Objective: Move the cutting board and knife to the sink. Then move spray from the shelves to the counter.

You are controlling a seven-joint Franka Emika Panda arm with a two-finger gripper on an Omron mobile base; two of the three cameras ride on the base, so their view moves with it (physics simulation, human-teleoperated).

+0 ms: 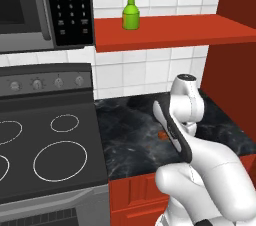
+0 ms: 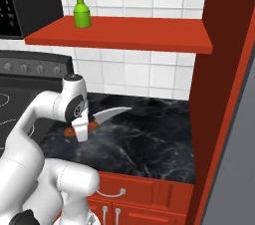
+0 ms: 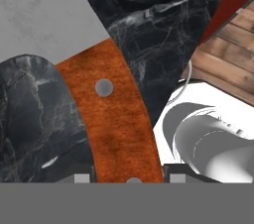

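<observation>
The knife (image 2: 110,114) has a curved grey blade (image 3: 39,15) and a reddish-brown handle (image 3: 116,124). It is at the black marble counter (image 2: 149,142), blade pointing right. My gripper (image 3: 130,178) is shut on the handle, which runs between the two fingertips. In the right base view my white wrist hides most of the grip, and in the left base view a sliver of the knife (image 1: 162,135) peeks out beside the arm. The green spray (image 1: 131,12) (image 2: 82,10) stands upright on the red shelves (image 1: 175,30) (image 2: 129,35), high above the counter (image 1: 130,130). The cutting board and the sink are out of view.
A black stove (image 1: 50,145) with white rings borders the counter on the left, under a microwave (image 1: 30,5). A tall red cabinet wall (image 2: 224,69) closes the counter on the right. Red cabinet fronts (image 2: 149,194) with silver handles sit below.
</observation>
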